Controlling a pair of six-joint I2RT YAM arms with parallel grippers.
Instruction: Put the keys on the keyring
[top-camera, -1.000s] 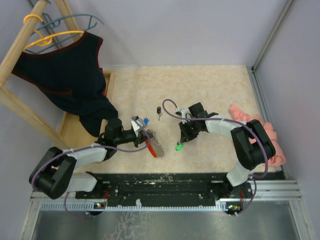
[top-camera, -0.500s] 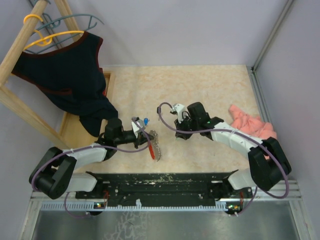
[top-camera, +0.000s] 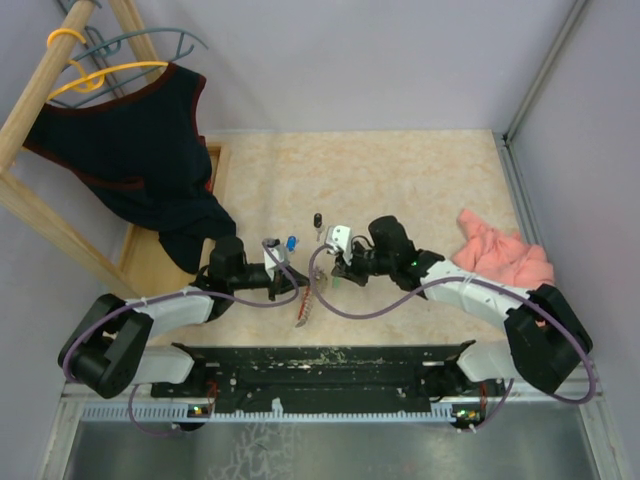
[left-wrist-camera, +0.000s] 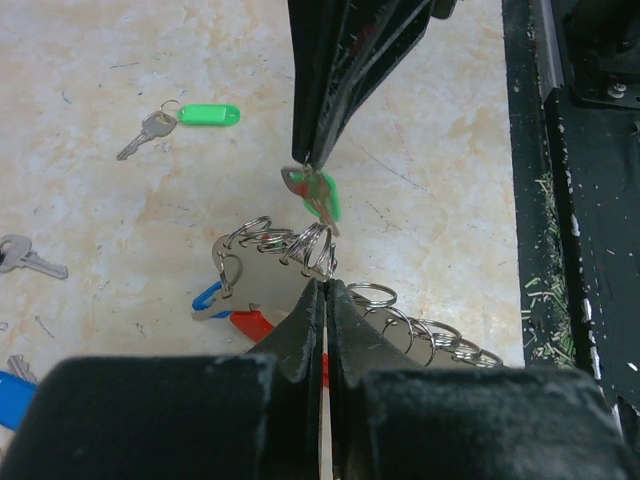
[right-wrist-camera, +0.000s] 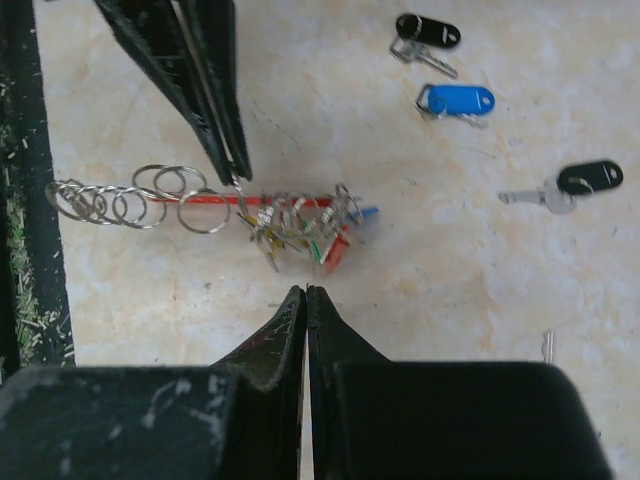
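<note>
My right claw (left-wrist-camera: 306, 160), pinched shut on a green key (left-wrist-camera: 323, 196), hung just above the keyring (left-wrist-camera: 268, 240), whose length lay crosswise below it, clamped by one loop in my closed left claw (left-wrist-camera: 324, 296).

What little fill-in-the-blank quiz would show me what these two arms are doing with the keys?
1. The right gripper pinches a key whose plastic head is ____.
2. The left gripper is shut on the wire rings of the ____.
3. In the right wrist view, beside two black-headed keys on the table lies one loose key with a ____ head.
Missing words: green; keyring; blue.
</note>
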